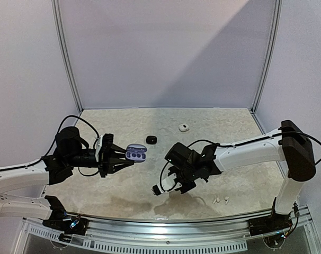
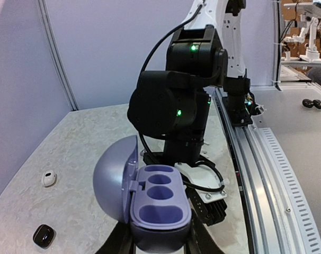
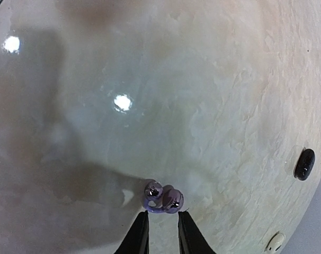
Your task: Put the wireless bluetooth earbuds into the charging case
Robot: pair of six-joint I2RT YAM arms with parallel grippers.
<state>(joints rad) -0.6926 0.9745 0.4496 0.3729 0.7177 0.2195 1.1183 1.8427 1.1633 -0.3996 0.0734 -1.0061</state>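
The purplish earbud pair point(image 3: 163, 197) lies on the worktop point(image 3: 213, 95), two small rounded buds nestled together, their glossy ends catching the light. The right claw point(image 3: 161, 221) points down at them. Its dark tapering fingers point(image 3: 142, 233) stand narrowly apart, with bare worktop showing between them and the pair just past the tips. Whether the tips touch the buds I cannot tell. The narrow setting probably suits things this small, since little travel is needed to close for a pinch.

The charging case point(image 2: 160, 203) is off to the left, clamped from the side in the left claw point(image 1: 126, 157) and held above the worktop. It is smooth lavender plastic, with a domed lid point(image 2: 114, 182) swung fully back and rounded wells point(image 2: 161, 191) facing up, all empty. Held open side up and turned toward the other arm, it seems offered as a steady target, so that a bud can be lowered in from above.

Further out, white stemmed earbuds point(image 1: 220, 200) lie near the front edge on the right, well apart from the case. A glossy black oval piece point(image 1: 151, 139) and a white pebble-shaped piece point(image 1: 184, 127), perhaps other closed cases, rest toward the back. The worktop is pale, marbled and polished enough to mirror the lamps.
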